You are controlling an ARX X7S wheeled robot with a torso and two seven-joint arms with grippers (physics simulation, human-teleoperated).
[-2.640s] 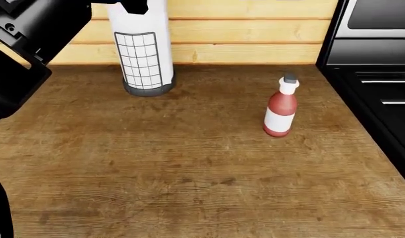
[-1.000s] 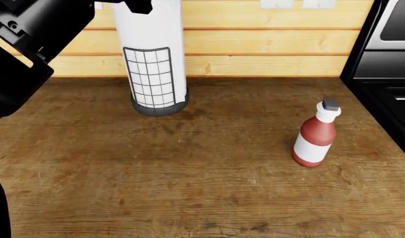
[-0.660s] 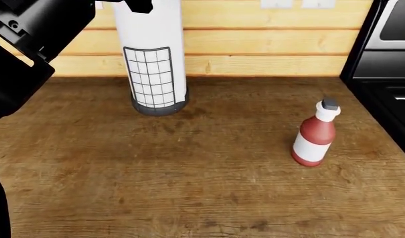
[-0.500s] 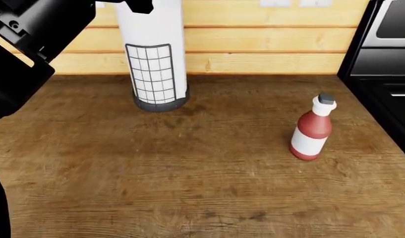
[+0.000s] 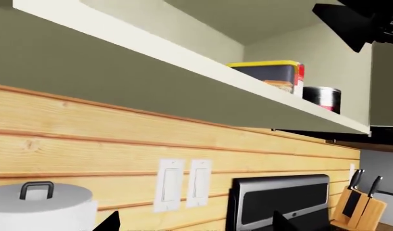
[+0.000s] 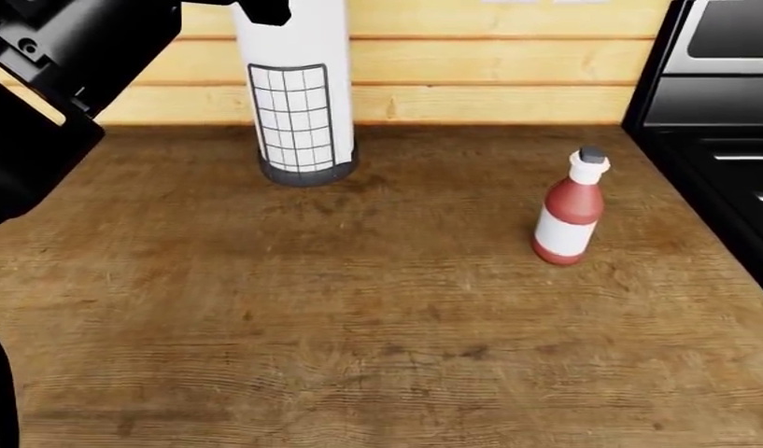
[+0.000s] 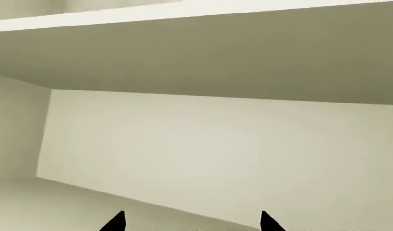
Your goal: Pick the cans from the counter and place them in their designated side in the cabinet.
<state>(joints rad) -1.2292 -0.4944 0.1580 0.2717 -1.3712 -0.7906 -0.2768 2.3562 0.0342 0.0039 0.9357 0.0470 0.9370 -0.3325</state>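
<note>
In the left wrist view, the squat tin with the yellow lid (image 5: pixel 267 72) stands on the cabinet shelf (image 5: pixel 183 60). A dark cylindrical can with a silver top (image 5: pixel 322 97) stands beside it, nearer the shelf's end. My left gripper (image 5: pixel 195 224) is open and empty, below the shelf and facing the wall. My right gripper (image 7: pixel 191 224) is open and empty, inside a bare pale cabinet compartment (image 7: pixel 203 144). No can shows on the counter (image 6: pixel 356 317) in the head view. Part of my left arm (image 6: pixel 57 84) rises at that view's upper left.
On the counter stand a tall white cylinder in a black wire grid (image 6: pixel 296 93) at the back and a red sauce bottle (image 6: pixel 568 219) to the right. The black stove (image 6: pixel 717 121) borders the counter's right side. A knife block (image 5: pixel 358 207) shows past the stove.
The head view has shifted: the bottle and the white cylinder now sit higher in the picture, the bottle also a little further left. My left arm keeps its place in the view.
</note>
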